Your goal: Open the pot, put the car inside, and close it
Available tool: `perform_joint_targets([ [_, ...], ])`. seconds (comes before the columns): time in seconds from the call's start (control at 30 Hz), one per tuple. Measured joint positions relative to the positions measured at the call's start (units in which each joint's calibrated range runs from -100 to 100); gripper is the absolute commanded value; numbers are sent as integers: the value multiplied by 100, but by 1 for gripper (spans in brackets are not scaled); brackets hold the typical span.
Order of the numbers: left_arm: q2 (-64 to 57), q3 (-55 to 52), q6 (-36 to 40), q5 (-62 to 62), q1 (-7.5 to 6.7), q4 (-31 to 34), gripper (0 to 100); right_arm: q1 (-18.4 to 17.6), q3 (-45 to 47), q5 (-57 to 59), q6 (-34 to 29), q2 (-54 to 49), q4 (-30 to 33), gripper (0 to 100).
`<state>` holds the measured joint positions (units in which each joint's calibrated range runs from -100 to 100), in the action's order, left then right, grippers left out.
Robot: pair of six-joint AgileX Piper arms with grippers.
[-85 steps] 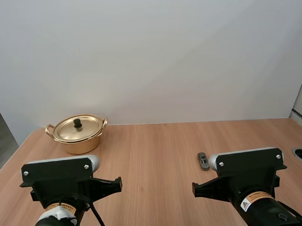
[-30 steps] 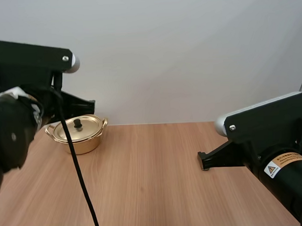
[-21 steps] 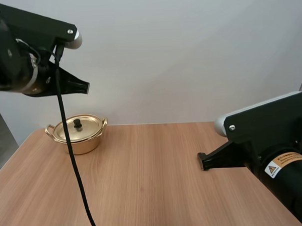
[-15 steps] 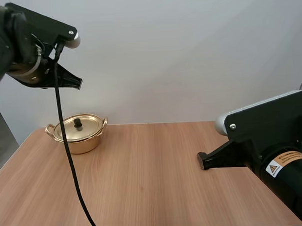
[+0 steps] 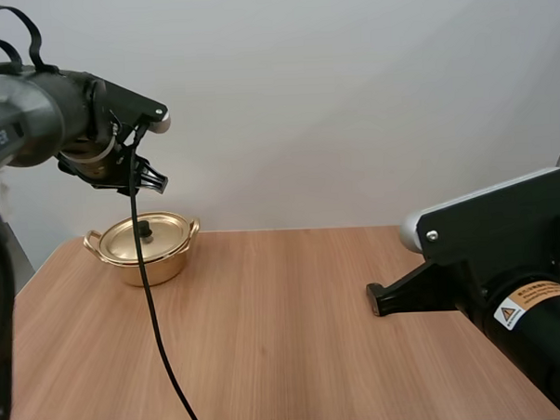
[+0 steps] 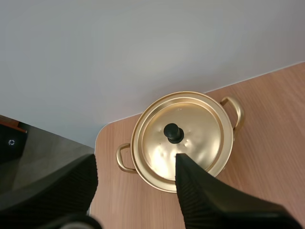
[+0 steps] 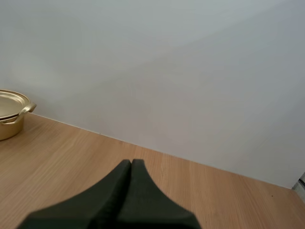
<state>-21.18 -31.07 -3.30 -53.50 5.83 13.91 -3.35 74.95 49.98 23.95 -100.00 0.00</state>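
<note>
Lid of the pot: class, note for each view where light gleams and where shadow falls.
Left wrist view: the lid gleams in soft pale patches around its knob, no harsh glare. High view: it shines dully, and the pot throws a faint shadow on the table. Right wrist view: a bright streak runs along its edge.

Pot [image 5: 145,260] at the far left corner of the table [image 5: 295,330], near the back edge. Lid [image 5: 156,236] on the pot, knob [image 6: 173,132] at the lid's centre. Left gripper [image 5: 154,183] raised above the pot, apart from it. Right gripper [image 5: 381,299] raised over the table's right side, well apart from the pot, which lies far to its left.
</note>
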Motion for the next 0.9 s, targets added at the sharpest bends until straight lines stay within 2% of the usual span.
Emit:
perform_joint_targets([
  [0.4,794,305,-249,-19,0,24,82,35,0,21,0,0,0,0],
  [0.73,1631,1174,-596,-1403,0,24,82,43,0,21,0,0,0,0],
  [0.9,1912,1230,-811,-1567,0,-56,82,43,0,21,0,0,0,0],
])
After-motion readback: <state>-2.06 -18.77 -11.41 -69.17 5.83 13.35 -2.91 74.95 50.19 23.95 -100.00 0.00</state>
